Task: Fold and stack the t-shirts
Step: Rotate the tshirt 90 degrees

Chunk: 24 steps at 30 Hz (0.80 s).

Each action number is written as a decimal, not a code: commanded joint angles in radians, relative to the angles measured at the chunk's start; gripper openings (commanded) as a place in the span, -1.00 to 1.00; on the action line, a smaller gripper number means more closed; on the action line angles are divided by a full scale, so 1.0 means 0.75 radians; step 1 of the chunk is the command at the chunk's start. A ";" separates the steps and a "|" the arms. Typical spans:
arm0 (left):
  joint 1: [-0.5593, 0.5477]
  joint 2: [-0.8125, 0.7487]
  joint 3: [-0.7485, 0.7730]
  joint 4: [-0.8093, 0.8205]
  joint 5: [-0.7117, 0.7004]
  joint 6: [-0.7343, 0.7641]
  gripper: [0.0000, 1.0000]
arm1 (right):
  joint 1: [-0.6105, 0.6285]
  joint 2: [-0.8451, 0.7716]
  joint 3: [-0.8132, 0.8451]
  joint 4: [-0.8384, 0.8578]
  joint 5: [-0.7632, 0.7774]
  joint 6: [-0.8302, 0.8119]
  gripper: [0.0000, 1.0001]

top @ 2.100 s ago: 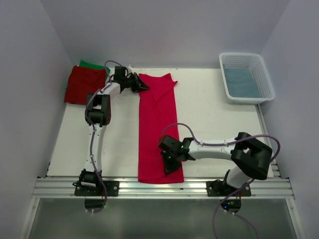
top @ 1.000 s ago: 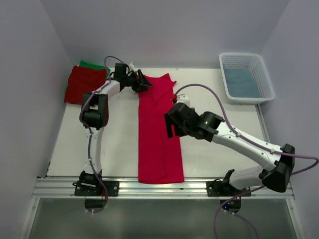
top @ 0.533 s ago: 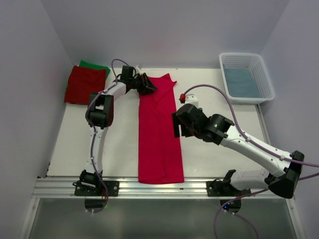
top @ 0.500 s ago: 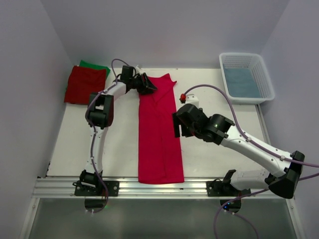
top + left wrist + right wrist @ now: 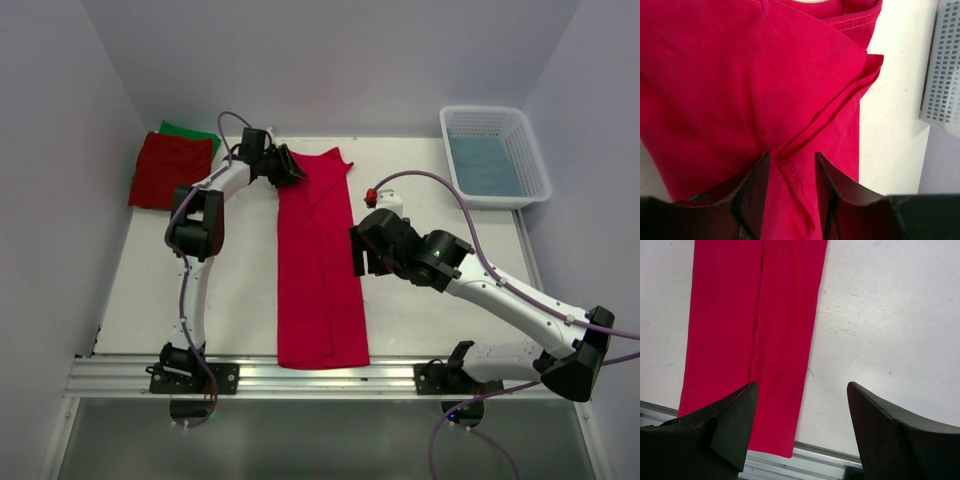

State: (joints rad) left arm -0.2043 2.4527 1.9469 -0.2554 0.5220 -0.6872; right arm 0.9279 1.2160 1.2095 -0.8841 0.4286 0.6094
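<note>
The bright crimson-pink t-shirt (image 5: 318,260) lies folded into a long narrow strip down the middle of the table, collar end far. My left gripper (image 5: 289,172) sits low on its far left corner. In the left wrist view the left gripper (image 5: 791,156) is open, its jaws straddling a raised fold of the crimson-pink t-shirt (image 5: 715,75) without pinching it. My right gripper (image 5: 358,256) hovers at the strip's right edge, midway along. The right gripper (image 5: 802,386) is wide open and empty above the crimson-pink t-shirt (image 5: 740,315). A folded darker red t-shirt (image 5: 172,170) lies on a green t-shirt (image 5: 186,130) at the far left.
A white latticed basket (image 5: 529,150) with a pale blue cloth inside stands at the far right corner; the basket (image 5: 945,65) also shows in the left wrist view. An aluminium rail (image 5: 320,378) runs along the near table edge. Walls close in on three sides.
The right arm swung from the shirt's near end up to its right edge, then drifted slightly right. The left gripper's jaws widened around the fold at the far corner.
</note>
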 commanded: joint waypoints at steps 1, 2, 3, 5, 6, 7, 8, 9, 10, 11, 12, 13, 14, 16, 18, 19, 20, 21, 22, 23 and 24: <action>0.004 -0.043 -0.011 -0.034 -0.019 0.037 -0.12 | -0.008 -0.024 0.001 0.007 0.038 0.006 0.51; 0.002 -0.035 -0.009 -0.036 -0.001 0.031 -0.12 | -0.010 -0.022 0.001 0.009 0.038 0.004 0.51; 0.002 -0.018 -0.008 -0.030 0.007 0.031 -0.13 | -0.010 -0.022 0.001 0.007 0.038 0.006 0.51; -0.006 -0.004 0.000 -0.024 0.040 0.027 -0.14 | -0.012 -0.020 0.001 0.009 0.036 0.004 0.50; -0.006 0.008 0.002 -0.013 0.050 0.023 -0.14 | -0.014 -0.018 -0.003 0.009 0.036 0.004 0.50; -0.008 0.010 0.000 -0.003 0.061 0.018 -0.14 | -0.014 -0.012 -0.001 0.009 0.036 0.004 0.50; -0.010 0.014 0.000 0.007 0.093 0.008 -0.15 | -0.016 -0.014 -0.001 0.009 0.034 0.004 0.50; -0.012 0.019 0.000 0.038 0.116 0.000 -0.17 | -0.016 -0.012 -0.003 0.011 0.036 0.004 0.49; -0.014 0.023 0.000 0.054 0.142 -0.008 -0.20 | -0.016 -0.012 -0.007 0.011 0.038 0.004 0.49; -0.020 0.025 -0.002 0.072 0.185 -0.026 -0.21 | -0.016 -0.012 -0.009 0.013 0.038 0.004 0.48; -0.024 0.023 0.000 0.109 0.204 -0.033 -0.24 | -0.018 -0.008 -0.009 0.013 0.038 0.006 0.47; -0.030 0.025 -0.008 0.132 0.226 -0.047 -0.29 | -0.018 -0.010 -0.011 0.013 0.040 0.004 0.47; -0.034 0.023 -0.008 0.152 0.267 -0.053 -0.31 | -0.020 -0.010 -0.013 0.015 0.040 0.004 0.46; -0.043 0.019 -0.008 0.187 0.294 -0.061 -0.40 | -0.022 -0.010 -0.019 0.015 0.042 0.004 0.46; -0.049 0.019 -0.006 0.203 0.314 -0.067 -0.45 | -0.026 -0.012 -0.025 0.015 0.042 0.004 0.44; -0.049 0.019 -0.006 0.210 0.320 -0.072 -0.52 | -0.026 -0.016 -0.027 0.015 0.042 0.004 0.43; -0.049 0.021 -0.006 0.210 0.327 -0.076 -0.55 | -0.028 -0.018 -0.030 0.017 0.042 0.004 0.43; -0.049 0.023 -0.006 0.210 0.329 -0.078 -0.57 | -0.031 -0.022 -0.034 0.019 0.044 0.004 0.42; -0.049 0.025 -0.008 0.210 0.329 -0.080 -0.64 | -0.028 -0.024 -0.034 0.017 0.044 0.004 0.41; -0.049 0.027 -0.008 0.212 0.337 -0.082 -0.67 | -0.031 -0.024 -0.036 0.017 0.044 0.004 0.41; -0.051 0.031 -0.011 0.216 0.341 -0.086 -0.71 | -0.033 -0.028 -0.040 0.017 0.046 0.004 0.41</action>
State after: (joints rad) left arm -0.2436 2.4702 1.9415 -0.1455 0.7288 -0.7307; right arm 0.9089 1.2163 1.1839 -0.8837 0.4290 0.6090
